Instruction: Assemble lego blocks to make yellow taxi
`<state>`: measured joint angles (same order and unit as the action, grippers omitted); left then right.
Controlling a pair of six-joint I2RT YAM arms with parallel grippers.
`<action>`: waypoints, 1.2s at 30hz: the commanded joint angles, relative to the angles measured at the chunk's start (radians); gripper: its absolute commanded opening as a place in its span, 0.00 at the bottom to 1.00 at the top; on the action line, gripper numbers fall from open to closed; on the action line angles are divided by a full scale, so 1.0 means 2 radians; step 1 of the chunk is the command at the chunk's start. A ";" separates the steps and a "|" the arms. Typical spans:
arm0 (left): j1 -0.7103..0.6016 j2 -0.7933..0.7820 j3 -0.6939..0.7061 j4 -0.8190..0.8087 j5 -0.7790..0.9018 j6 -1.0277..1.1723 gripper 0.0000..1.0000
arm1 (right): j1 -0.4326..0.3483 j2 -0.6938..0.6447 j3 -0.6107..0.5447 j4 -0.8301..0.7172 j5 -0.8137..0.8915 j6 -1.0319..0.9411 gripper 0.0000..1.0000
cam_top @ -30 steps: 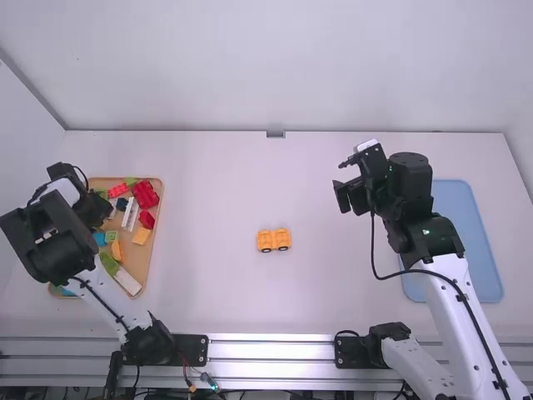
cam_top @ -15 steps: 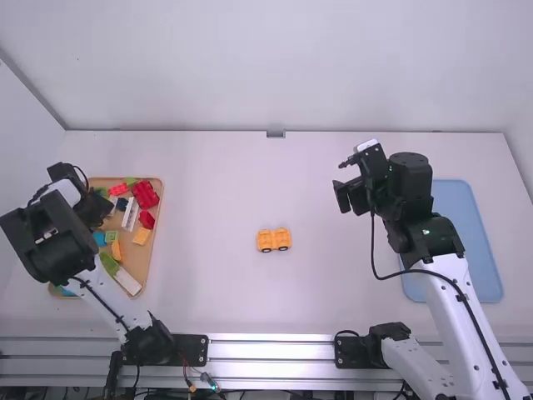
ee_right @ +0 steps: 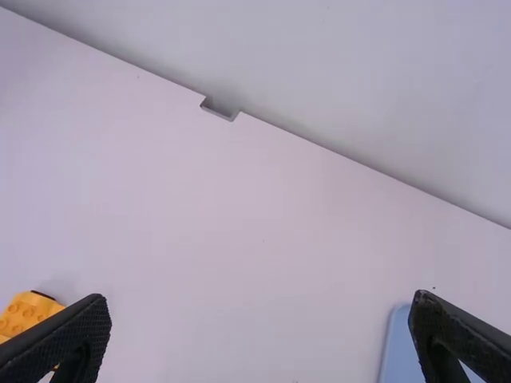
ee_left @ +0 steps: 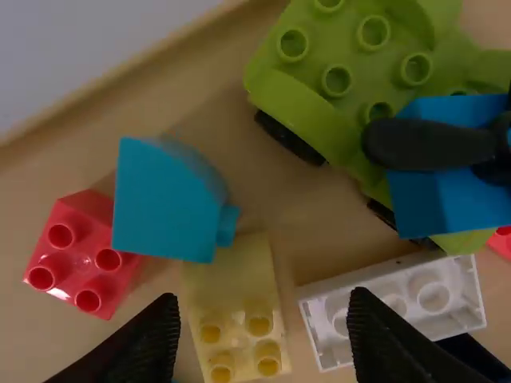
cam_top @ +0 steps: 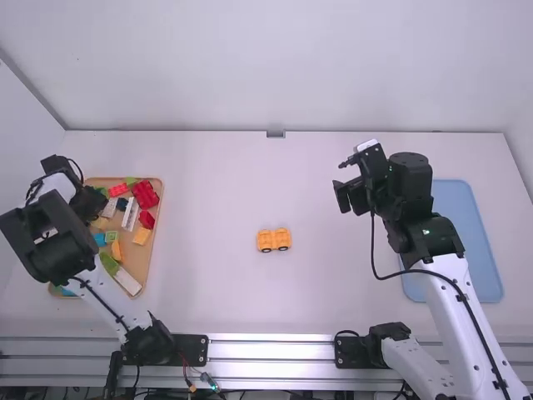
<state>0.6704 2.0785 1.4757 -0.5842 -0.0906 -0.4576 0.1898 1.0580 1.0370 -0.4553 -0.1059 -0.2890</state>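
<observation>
My left gripper (cam_top: 87, 202) is over the wooden tray (cam_top: 154, 242) at the left. In the left wrist view, the left gripper (ee_left: 263, 307) stands open, with a translucent yellow brick (ee_left: 235, 311) in view between its fingers. A blue slanted piece (ee_left: 164, 199) overlaps that brick's far end. The orange-yellow wheeled car base (cam_top: 273, 240) rests mid-table, and part of this car base (ee_right: 30, 313) shows in the right wrist view. My right gripper (cam_top: 343, 180) is held over the table's right half. The right gripper (ee_right: 259, 309) is open, nothing between its fingers.
Around the yellow brick lie a red brick (ee_left: 80, 255), a white brick (ee_left: 399, 299) and a green wheeled base (ee_left: 343, 80) under a blue piece. The tray also holds a large red block (cam_top: 145, 194). A blue tray (cam_top: 466, 225) is at the right.
The left gripper has shifted slightly to the left over the wooden tray, uncovering a little more of the bricks. The right arm and the car base have stayed still.
</observation>
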 commanded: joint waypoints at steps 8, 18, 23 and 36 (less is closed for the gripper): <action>-0.001 0.007 -0.015 0.003 -0.013 -0.014 0.50 | 0.000 0.001 0.021 -0.001 -0.001 0.002 0.99; -0.001 0.007 -0.037 0.010 -0.050 -0.046 0.49 | 0.000 0.001 0.017 0.003 -0.001 0.001 0.99; -0.001 0.007 -0.037 0.010 -0.014 -0.008 0.47 | 0.000 0.001 0.015 0.002 -0.001 0.000 0.99; -0.001 0.007 -0.059 0.019 -0.015 0.014 0.37 | 0.000 0.001 0.015 0.000 0.001 0.000 0.99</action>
<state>0.6704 2.0785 1.3781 -0.5449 -0.1249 -0.4484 0.1898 1.0580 1.0370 -0.4530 -0.1055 -0.2909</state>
